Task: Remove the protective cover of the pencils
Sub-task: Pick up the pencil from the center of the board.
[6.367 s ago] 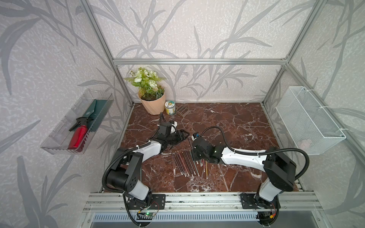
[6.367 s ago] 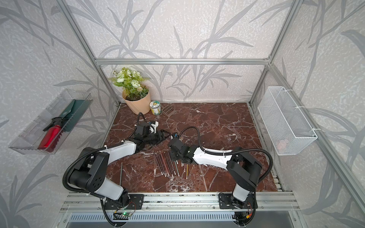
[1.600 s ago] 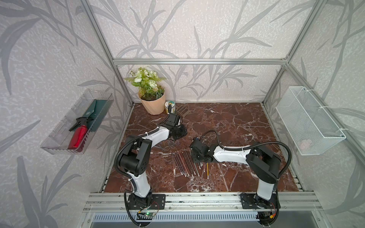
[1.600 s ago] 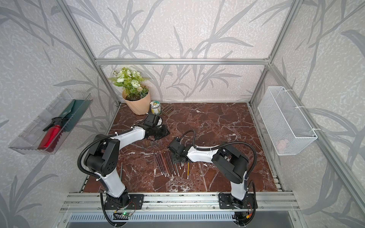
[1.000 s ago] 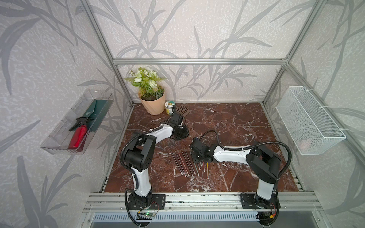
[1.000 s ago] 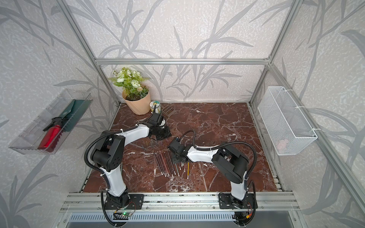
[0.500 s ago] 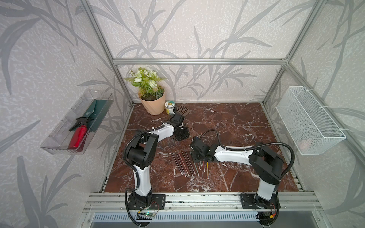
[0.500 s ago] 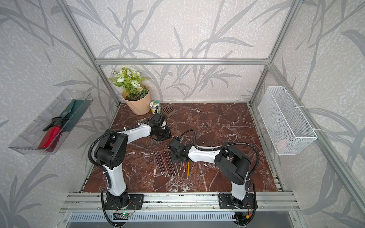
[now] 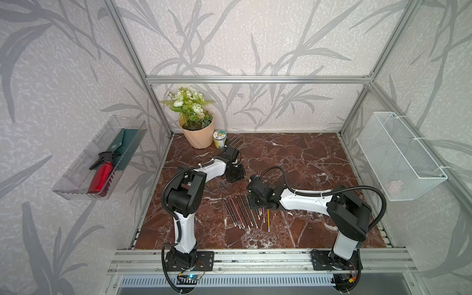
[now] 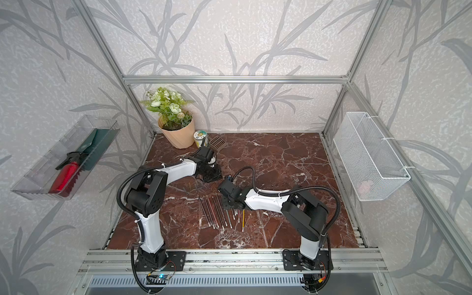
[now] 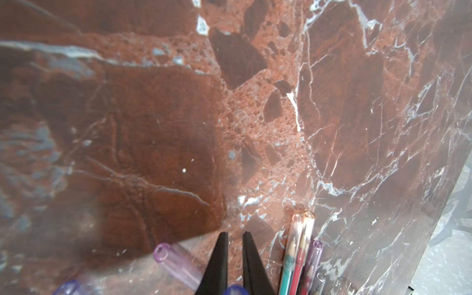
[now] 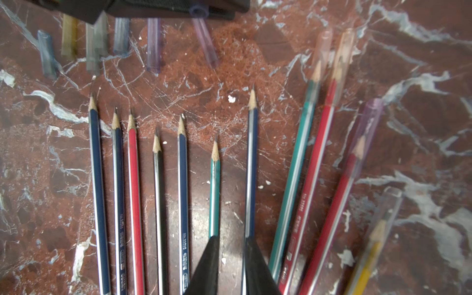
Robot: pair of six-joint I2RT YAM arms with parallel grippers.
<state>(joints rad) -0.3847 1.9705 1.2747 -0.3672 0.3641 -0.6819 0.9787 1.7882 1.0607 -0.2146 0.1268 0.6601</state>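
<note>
1. Red-brown marble floor (image 9: 306,158) carries the pencils (image 9: 245,212) in both top views. They lie fanned just on the front-rail side of the left gripper (image 9: 234,176). The right gripper (image 9: 252,205) sits low over their tips, near the left gripper. Caps are too small to judge here. From the left gripper toward the wire basket (image 9: 398,158) the floor is open. The flower pot (image 9: 198,135) stands near the left gripper's far side, so room there is tighter.

2. In the left wrist view, the left gripper's fingers (image 11: 219,265) are pinched nearly together. A blue rounded thing shows at their root; I cannot tell whether it is gripped. A loose purple cap (image 11: 176,265) lies just beside them. On their other side are the capped pencils (image 11: 290,258), and past those the floor ends at a grey wall (image 11: 454,242).

3. In the right wrist view, seven bare pencils (image 12: 135,191) lie side by side. Four capped pencils are splayed next to them, well short of the left gripper. Seven loose caps (image 12: 153,43) line up right at the left gripper. By my judgement, roughly two thirds is done and four caps remain. The right gripper's fingers (image 12: 209,265) stand a slim gap apart, holding nothing, over the teal and dark-blue shafts. Two of the capped four nearly touch; the other two are spread apart, which probably leaves finger room.
</note>
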